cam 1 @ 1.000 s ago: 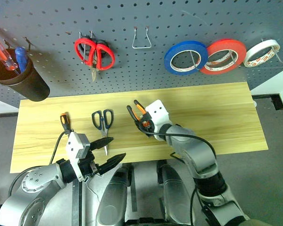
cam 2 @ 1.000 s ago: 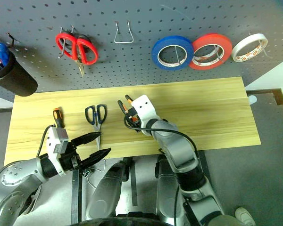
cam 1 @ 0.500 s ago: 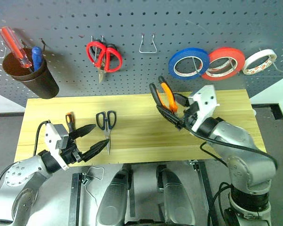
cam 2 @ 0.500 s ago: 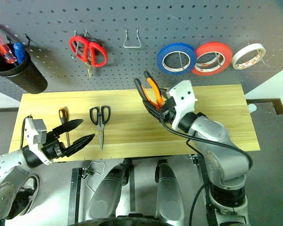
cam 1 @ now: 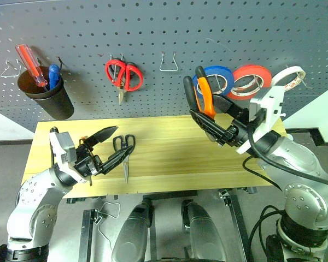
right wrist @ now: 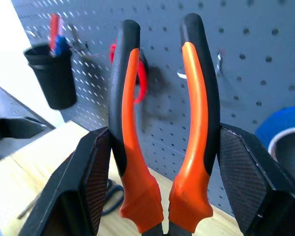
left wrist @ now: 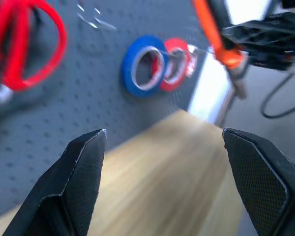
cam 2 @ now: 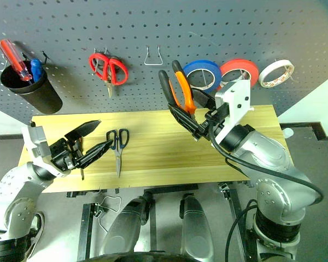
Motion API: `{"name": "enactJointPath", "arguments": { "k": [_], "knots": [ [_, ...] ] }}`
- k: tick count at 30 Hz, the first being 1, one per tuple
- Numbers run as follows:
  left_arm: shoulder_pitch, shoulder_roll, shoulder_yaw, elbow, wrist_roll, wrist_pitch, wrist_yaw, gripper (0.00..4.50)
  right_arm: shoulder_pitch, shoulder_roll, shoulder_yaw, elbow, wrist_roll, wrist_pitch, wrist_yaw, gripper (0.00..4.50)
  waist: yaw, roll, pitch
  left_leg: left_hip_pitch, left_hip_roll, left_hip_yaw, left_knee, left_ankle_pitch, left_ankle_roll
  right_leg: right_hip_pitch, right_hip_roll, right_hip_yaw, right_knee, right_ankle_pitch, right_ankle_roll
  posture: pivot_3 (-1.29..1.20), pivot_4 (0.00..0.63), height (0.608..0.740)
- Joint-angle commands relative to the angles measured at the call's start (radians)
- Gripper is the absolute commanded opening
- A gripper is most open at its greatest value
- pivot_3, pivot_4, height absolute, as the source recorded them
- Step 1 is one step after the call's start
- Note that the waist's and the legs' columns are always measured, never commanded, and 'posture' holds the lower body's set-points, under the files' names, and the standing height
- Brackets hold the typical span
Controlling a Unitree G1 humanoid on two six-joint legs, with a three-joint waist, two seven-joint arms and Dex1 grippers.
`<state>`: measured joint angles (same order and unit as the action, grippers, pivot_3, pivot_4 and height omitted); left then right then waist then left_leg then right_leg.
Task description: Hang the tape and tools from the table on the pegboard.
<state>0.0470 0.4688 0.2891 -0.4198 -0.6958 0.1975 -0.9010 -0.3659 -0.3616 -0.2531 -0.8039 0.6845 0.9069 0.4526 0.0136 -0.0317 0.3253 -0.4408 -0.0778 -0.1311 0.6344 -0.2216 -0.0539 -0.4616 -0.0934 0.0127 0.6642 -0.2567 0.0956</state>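
Note:
My right gripper (cam 1: 210,117) is shut on the handles of the orange-and-black pliers (right wrist: 160,128). It holds them up in the air, handles upward, in front of the pegboard (cam 1: 262,33). The blue tape (cam 2: 202,73) hangs on a pegboard hook, partly behind the pliers. Dark-handled scissors (cam 1: 124,148) lie on the table (cam 1: 169,164). My left gripper (cam 1: 124,141) hovers open over the table's left part, right beside the scissors' handles. The orange-handled screwdriver (cam 1: 81,142) lies mostly hidden behind it.
Red scissors (cam 1: 124,75) hang on the pegboard, with a bare wire hook (cam 1: 168,63) next to them. A black cup (cam 1: 49,98) at the far left holds red and blue screwdrivers. Red-orange tape (cam 1: 251,79) and white tape (cam 1: 288,76) hang beside the blue roll.
The right gripper has lifted the pliers from the table up and to the right, in front of the pegboard. The left gripper has risen and come forward over the table. The camera has tilted up.

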Motion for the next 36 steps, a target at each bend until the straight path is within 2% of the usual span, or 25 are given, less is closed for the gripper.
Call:
{"name": "enactJointPath", "arguments": {
  "k": [1,6,8,11,15,21,25,36],
  "knots": [
    [-0.009,-0.021,0.02,0.012,0.019,-0.085,0.005,3.96,-0.047,-0.016,-0.037,-0.063,0.094,-0.055,-0.011,2.85,0.0,0.0,-0.004,0.0,0.0,0.0,0.0,0.0,0.001,0.0,0.0,0.0,0.0,0.001,0.0,0.12,0.22,0.711],
    [-0.023,-0.035,0.018,0.053,0.046,-0.155,0.006,3.96,-0.138,-0.001,-0.048,-0.04,0.198,-0.089,-0.088,2.85,0.0,0.0,-0.019,0.001,0.0,0.0,0.002,0.0,0.001,0.002,0.001,0.0,0.0,0.001,0.0,0.12,0.218,0.711],
    [-0.035,-0.042,0.015,0.076,0.056,-0.178,0.013,3.96,-0.231,0.037,-0.03,0.002,0.186,-0.123,-0.16,2.85,-0.001,0.0,-0.022,0.001,0.001,0.0,0.003,-0.001,0.003,0.002,0.001,0.0,0.001,0.002,0.0,0.12,0.219,0.711],
    [-0.048,-0.054,0.001,0.1,0.066,-0.196,0.023,3.96,-0.368,0.108,0.024,0.098,0.074,-0.195,-0.272,2.85,-0.003,0.0,-0.022,0.001,0.004,0.0,0.007,-0.001,0.003,0.002,0.005,0.001,0.001,0.006,-0.002,0.11,0.221,0.711],
    [-0.054,-0.067,-0.02,0.113,0.083,-0.211,0.026,3.96,-0.477,0.213,0.14,0.257,-0.106,-0.314,-0.371,2.85,0.0,0.0,-0.031,0.001,0.006,0.0,0.009,0.0,0.002,0.003,0.008,0.001,0.002,0.008,-0.004,0.11,0.226,0.711],
    [-0.032,-0.07,-0.038,0.093,0.09,-0.222,0.036,3.96,-0.508,0.314,0.264,0.455,-0.307,-0.496,-0.41,2.85,-0.01,0.001,-0.033,0.001,0.008,0.001,0.011,0.001,0.002,0.002,0.012,0.003,0.003,0.011,-0.005,0.12,0.236,0.711],
    [-0.008,-0.067,-0.044,0.069,0.093,-0.22,0.045,3.96,-0.53,0.373,0.317,0.567,-0.384,-0.59,-0.404,2.85,-0.009,0.001,-0.033,0.001,0.008,0.001,0.011,0.001,0.002,0.002,0.012,0.003,0.004,0.011,-0.005,0.14,0.244,0.711],
    [0.042,-0.063,-0.048,0.024,0.088,-0.216,0.06,3.96,-0.629,0.515,0.333,0.876,-0.456,-0.774,-0.379,2.85,-0.005,0.002,-0.033,0.002,0.008,0.001,0.011,0.001,0.001,0.001,0.012,0.003,0.004,0.011,-0.005,0.15,0.255,0.711]
  ]
}}
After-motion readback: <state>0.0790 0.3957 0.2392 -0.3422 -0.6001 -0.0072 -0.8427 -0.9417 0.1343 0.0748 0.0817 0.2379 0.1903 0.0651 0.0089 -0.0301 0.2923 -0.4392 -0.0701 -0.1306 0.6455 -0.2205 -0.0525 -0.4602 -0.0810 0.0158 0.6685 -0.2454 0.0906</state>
